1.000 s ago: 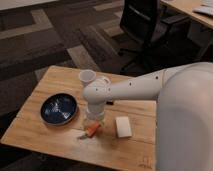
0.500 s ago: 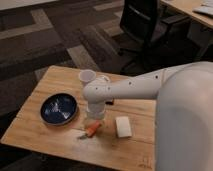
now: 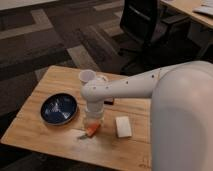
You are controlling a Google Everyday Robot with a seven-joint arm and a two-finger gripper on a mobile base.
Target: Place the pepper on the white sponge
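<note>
The pepper [image 3: 91, 130] is a slim orange-red vegetable lying on the wooden table [image 3: 45, 130], its tip pointing to the front left. My gripper [image 3: 93, 123] hangs straight down over its thicker end, right at the pepper. The white sponge [image 3: 123, 126] is a small flat white block lying on the table just right of the pepper, a short gap apart from it. My white arm reaches in from the right and leaves the gripper's fingers in view.
A blue bowl [image 3: 58, 108] sits on the table left of the gripper. A white cup [image 3: 88, 76] stands behind the arm. A small dark box [image 3: 109, 101] lies behind the sponge. A black office chair [image 3: 142, 27] stands beyond the table.
</note>
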